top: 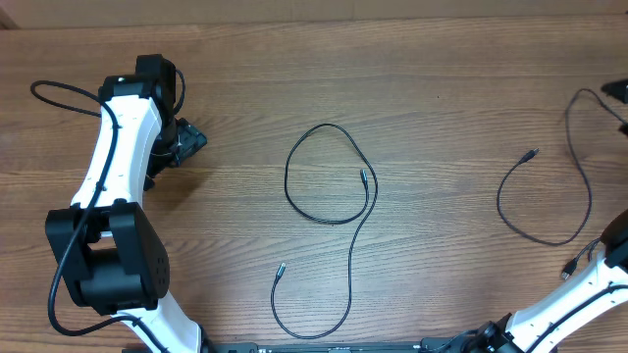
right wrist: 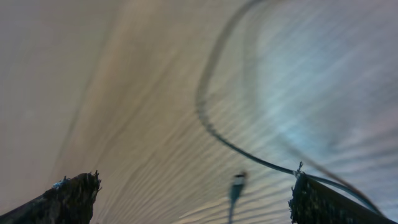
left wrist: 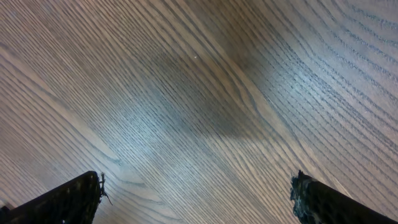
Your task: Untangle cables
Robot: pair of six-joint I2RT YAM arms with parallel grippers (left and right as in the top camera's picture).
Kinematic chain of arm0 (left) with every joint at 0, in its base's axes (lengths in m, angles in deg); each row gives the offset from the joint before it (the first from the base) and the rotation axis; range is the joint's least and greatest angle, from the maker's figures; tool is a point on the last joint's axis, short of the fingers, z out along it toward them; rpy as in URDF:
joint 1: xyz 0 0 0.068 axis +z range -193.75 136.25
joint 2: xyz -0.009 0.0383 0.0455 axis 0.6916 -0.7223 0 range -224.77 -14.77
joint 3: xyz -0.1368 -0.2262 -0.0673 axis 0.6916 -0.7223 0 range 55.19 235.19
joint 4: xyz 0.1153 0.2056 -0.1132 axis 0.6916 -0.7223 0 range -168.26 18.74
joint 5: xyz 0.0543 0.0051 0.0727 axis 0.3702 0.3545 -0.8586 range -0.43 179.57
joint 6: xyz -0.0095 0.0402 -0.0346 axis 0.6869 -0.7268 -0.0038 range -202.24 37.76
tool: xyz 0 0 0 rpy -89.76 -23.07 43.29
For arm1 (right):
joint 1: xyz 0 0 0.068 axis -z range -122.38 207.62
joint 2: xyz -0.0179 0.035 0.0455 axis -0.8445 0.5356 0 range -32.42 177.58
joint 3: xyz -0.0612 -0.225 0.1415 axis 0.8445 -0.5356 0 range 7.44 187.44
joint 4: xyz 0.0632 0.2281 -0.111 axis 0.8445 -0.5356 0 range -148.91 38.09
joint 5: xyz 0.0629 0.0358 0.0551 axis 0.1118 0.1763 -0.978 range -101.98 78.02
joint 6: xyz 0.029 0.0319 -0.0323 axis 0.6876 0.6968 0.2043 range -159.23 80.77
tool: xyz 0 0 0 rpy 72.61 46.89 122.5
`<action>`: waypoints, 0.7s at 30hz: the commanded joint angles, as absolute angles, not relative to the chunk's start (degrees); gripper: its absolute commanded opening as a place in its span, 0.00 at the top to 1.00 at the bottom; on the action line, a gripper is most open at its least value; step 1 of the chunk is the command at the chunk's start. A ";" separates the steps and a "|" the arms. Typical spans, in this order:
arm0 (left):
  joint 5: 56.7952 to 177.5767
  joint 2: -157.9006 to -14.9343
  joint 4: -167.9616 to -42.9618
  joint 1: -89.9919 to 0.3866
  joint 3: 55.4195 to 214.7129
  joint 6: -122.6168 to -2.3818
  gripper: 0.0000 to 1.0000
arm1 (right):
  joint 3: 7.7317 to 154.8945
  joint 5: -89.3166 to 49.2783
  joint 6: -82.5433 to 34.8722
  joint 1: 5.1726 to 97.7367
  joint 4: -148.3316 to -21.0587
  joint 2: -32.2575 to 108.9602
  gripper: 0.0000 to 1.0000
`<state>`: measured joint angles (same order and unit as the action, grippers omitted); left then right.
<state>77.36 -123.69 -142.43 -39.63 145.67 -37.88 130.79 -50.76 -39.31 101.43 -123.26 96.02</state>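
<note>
At bench centre: the centre cable (top: 287, 181) lies flat on the wood. It curls into a round loop, and a long tail runs down from the loop's right side into a U near the lower edge.
Centre cable ends: the loop plug (top: 363, 177), silver-tipped, sits at the loop's right side. The tail plug (top: 279, 270) ends the U, below and left of the loop. Whether the cord crosses itself beside the loop plug, I cannot tell.
Right cable (top: 498, 201): it lies toward the right edge, well apart from the centre cable. It bends into a narrow open loop with the right plug (top: 531, 154) at its upper left. The other run climbs to the upper right corner.
Left tool (left wrist: 198, 180): the fingers (left wrist: 68, 199) are spread wide, with bare wood between them and nothing held.
Left arm (top: 123, 147): white and black, over the left side of the bench (top: 442, 59), well apart from both cables.
Right tool (right wrist: 196, 177): the fingers (right wrist: 323, 202) are spread apart. The wrist view is blurred. A cable arcs across the wood ahead and passes right at the tip of the right-hand finger; whether it touches, I cannot tell.
Blurred plug (right wrist: 236, 185): it is on the wood between the fingers, nearer the right-hand one.
Right arm (top: 579, 294): it enters at the lower right corner and is mostly out of the overhead view.
</note>
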 commanded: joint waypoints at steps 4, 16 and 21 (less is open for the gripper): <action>77.41 -123.52 -142.54 -40.03 146.02 -38.95 0.00 | 131.20 -54.41 -49.82 92.78 -122.85 93.00 0.00; 77.41 -123.52 -142.54 -40.03 146.02 -38.95 0.00 | 131.20 -28.31 -45.06 79.31 -108.16 93.84 0.00; 77.41 -123.52 -142.54 -39.98 146.02 -38.95 0.01 | 131.20 -28.34 -45.06 80.71 -107.74 98.01 0.03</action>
<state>77.36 -123.69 -142.41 -39.63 145.67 -37.90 130.81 -29.76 -45.54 79.53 -107.87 94.95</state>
